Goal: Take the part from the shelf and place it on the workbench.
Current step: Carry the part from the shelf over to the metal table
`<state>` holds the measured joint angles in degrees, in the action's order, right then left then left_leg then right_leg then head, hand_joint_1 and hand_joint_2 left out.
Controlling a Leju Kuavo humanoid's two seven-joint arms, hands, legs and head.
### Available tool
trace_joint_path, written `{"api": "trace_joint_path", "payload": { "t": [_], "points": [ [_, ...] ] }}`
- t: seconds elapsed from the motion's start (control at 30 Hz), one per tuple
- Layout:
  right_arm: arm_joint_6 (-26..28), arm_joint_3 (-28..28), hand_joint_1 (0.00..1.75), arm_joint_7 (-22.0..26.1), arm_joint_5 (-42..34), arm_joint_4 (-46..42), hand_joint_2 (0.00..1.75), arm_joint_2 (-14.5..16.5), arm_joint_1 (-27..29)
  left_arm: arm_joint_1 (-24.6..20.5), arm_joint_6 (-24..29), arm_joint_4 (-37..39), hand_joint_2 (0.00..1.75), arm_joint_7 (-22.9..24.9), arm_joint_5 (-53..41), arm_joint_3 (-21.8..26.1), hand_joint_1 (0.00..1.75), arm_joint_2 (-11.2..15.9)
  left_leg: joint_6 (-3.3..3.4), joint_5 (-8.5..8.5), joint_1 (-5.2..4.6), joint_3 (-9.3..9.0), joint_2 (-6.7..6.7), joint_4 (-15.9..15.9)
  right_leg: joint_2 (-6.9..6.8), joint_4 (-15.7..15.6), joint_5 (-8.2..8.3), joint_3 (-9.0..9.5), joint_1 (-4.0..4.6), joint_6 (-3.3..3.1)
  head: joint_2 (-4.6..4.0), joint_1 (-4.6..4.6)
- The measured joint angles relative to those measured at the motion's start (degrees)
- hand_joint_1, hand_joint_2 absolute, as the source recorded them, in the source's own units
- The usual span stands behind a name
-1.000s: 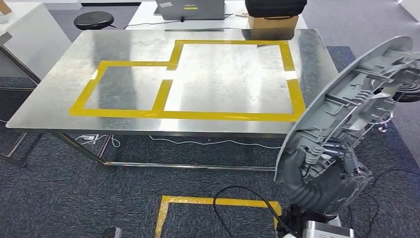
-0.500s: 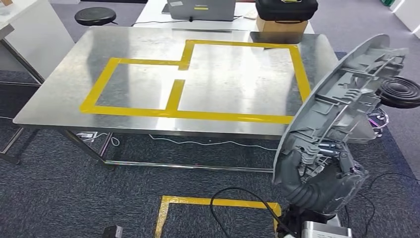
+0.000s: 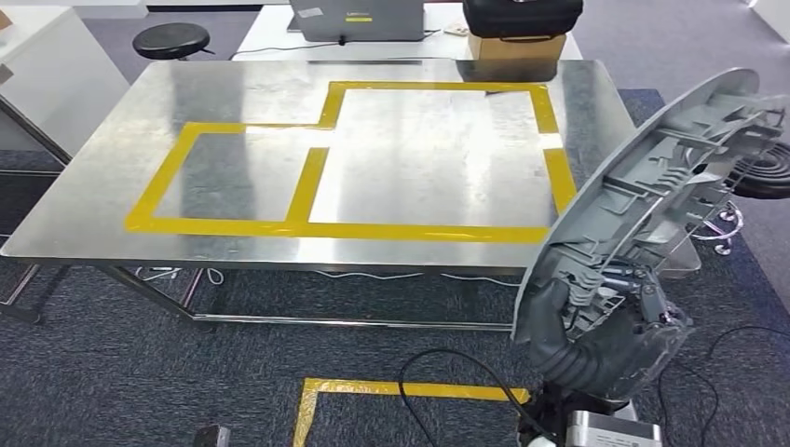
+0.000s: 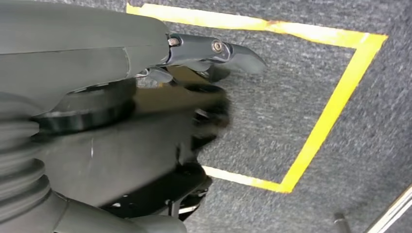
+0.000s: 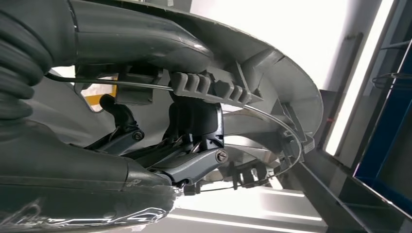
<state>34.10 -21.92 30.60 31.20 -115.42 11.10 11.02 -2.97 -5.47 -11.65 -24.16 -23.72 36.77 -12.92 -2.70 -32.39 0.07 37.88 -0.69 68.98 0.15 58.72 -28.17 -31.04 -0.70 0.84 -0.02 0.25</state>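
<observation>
— While the left hand (image 4: pixel 194 73) hangs low over the carpet (image 3: pixel 112 372), what is it doing?

— Nothing is in it; its fingers are spread open above the yellow floor tape (image 4: pixel 330 102).

— And further right?

— The steel workbench (image 3: pixel 112 186) spreads across the middle, marked with yellow tape outlines (image 3: pixel 307 177). A black stool (image 3: pixel 170 40) stands at its far left, and a cardboard box (image 3: pixel 514 45) sits just past its far edge.

— Where is the part?

— At the near right, off the workbench. The grey moulded part (image 3: pixel 652 177) tilts up and to the right, ribbed side showing, its lower end gripped in the right hand (image 3: pixel 606 340). The hand sits beneath it, thumb on one face, dark fingers (image 5: pixel 194 162) hooked into the ribs.
</observation>
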Motion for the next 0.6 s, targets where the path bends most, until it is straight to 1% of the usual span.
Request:
{"api": "trace_joint_path", "payload": {
  "t": [0.03,0.07,0.1,0.13,0.17,0.2,0.23,0.27,0.3,0.37,0.4,0.43,0.47,0.5,0.53,0.57,0.6],
  "points": [
    [0.0,0.0,1.75,0.0,0.02,0.01,1.75,0.0,0.0,0.04,0.33,0.0,1.75,0.09,-0.07,0.03,0.0,0.0,-0.13,-0.41,0.05,2.46,0.01,3.13,0.08,-0.02,-0.39,0.34,-0.02,-0.04,0.0,0.0],
    [0.0,0.0,1.75,-0.01,0.03,0.02,1.75,0.0,0.01,0.07,0.51,0.0,1.75,0.13,-0.13,0.07,0.0,0.01,-0.17,0.33,0.07,4.14,0.02,4.52,0.2,-0.02,-0.83,0.78,-0.05,0.0,0.0,-0.03],
    [0.0,0.0,1.75,-0.01,0.02,0.03,1.75,0.0,0.01,0.09,0.58,0.0,1.75,0.14,-0.15,0.13,0.0,0.03,-0.13,2.25,0.08,4.72,0.02,3.78,0.31,-0.03,-1.33,1.36,-0.07,0.1,0.0,-0.04],
    [0.0,0.0,1.75,-0.02,0.02,0.04,1.75,0.0,0.01,0.09,0.61,0.0,1.75,0.14,-0.16,0.25,0.0,0.04,-0.05,5.06,0.08,4.22,0.03,1.07,0.41,-0.04,-1.9,2.09,-0.13,0.28,0.0,-0.03],
    [-0.01,0.0,1.75,-0.02,0.03,0.04,1.75,0.0,0.01,0.09,0.63,0.01,1.75,0.14,-0.17,0.4,0.0,0.05,0.07,7.95,0.08,3.13,0.07,-2.6,0.45,-0.09,-2.51,2.69,-0.16,0.52,0.0,-0.05],
    [-0.01,0.0,1.75,-0.02,0.03,0.05,1.75,0.0,-0.02,0.06,0.66,0.01,1.75,0.15,-0.19,0.56,0.0,0.04,0.26,9.75,0.02,1.73,0.08,-6.05,0.53,-0.08,-3.2,3.25,-0.08,0.82,0.0,-0.12],
    [-0.01,0.0,1.75,-0.02,0.07,0.05,1.75,0.0,-0.04,0.0,0.72,0.02,1.75,0.15,-0.2,0.7,0.0,0.02,0.57,10.59,-0.03,0.65,0.09,-8.52,0.57,-0.15,-3.74,3.63,0.0,1.1,0.0,-0.16],
    [0.0,0.0,1.75,-0.01,0.1,0.06,1.75,0.0,-0.05,-0.06,0.82,0.02,1.75,0.16,-0.21,0.79,0.0,-0.01,0.93,10.5,-0.12,0.04,0.09,-9.79,0.59,-0.36,-4.11,3.84,0.09,1.36,0.0,-0.13],
    [0.01,0.0,1.75,-0.01,0.14,0.06,1.75,0.0,-0.08,-0.11,1.01,0.02,1.75,0.18,-0.21,0.85,0.0,-0.02,1.32,9.92,-0.23,-0.27,0.06,-10.13,0.61,-0.64,-4.31,4.11,0.17,1.62,0.0,-0.06],
    [0.02,0.0,1.75,-0.07,0.25,0.05,1.75,0.0,-0.08,-0.09,1.66,0.01,1.75,0.42,-0.27,0.95,0.0,-0.02,2.09,9.59,-0.11,-0.51,0.05,-10.48,0.5,-1.02,-4.61,4.59,0.13,2.18,0.0,0.2],
    [0.02,0.0,1.75,-0.1,0.32,0.04,1.75,0.0,-0.08,-0.1,2.05,0.0,1.75,0.62,-0.32,1.0,0.0,-0.03,2.46,9.44,-0.01,-0.74,0.06,-10.66,0.43,-0.12,-5.24,4.32,0.14,2.44,0.0,0.32],
    [-0.01,0.0,1.75,-0.14,0.4,0.04,1.75,-0.01,-0.08,-0.14,2.35,0.0,1.75,0.82,-0.39,1.03,0.0,-0.05,2.81,9.3,0.1,-1.0,0.07,-10.82,0.36,2.12,-6.45,3.32,0.15,2.65,0.0,0.45],
    [-0.04,0.01,1.75,-0.16,0.46,0.04,1.75,-0.01,-0.08,-0.19,2.53,0.0,1.75,0.96,-0.48,1.05,0.0,-0.07,3.11,9.12,0.1,-1.17,0.08,-10.87,0.31,5.61,-8.04,1.5,0.15,2.77,0.0,0.6],
    [-0.07,0.03,1.75,-0.19,0.52,0.04,1.75,-0.02,-0.08,-0.23,2.6,0.0,1.75,1.05,-0.6,1.07,0.0,-0.08,3.32,8.94,0.07,-1.3,0.07,-10.86,0.29,9.79,-9.72,-0.94,0.16,2.83,0.0,0.7],
    [-0.09,0.04,1.75,-0.22,0.57,0.05,1.75,-0.02,-0.07,-0.24,2.56,0.0,1.75,1.09,-0.69,1.08,0.0,-0.08,3.43,8.78,0.05,-1.45,0.05,-10.86,0.29,13.48,-10.8,-3.3,0.17,2.85,0.0,0.75],
    [-0.09,0.06,1.75,-0.25,0.6,0.05,1.75,-0.02,-0.07,-0.22,2.46,0.0,1.75,1.11,-0.78,1.1,0.0,-0.07,3.48,8.6,0.03,-1.65,0.01,-10.86,0.29,15.54,-10.75,-5.02,0.17,2.85,0.0,0.77],
    [-0.09,0.07,1.75,-0.26,0.61,0.06,1.75,-0.02,-0.07,-0.19,2.34,0.0,1.75,1.12,-0.85,1.11,0.0,-0.07,3.45,8.42,0.03,-1.93,-0.08,-10.85,0.29,15.42,-9.42,-5.74,0.17,2.81,0.0,0.81]
  ]
}}
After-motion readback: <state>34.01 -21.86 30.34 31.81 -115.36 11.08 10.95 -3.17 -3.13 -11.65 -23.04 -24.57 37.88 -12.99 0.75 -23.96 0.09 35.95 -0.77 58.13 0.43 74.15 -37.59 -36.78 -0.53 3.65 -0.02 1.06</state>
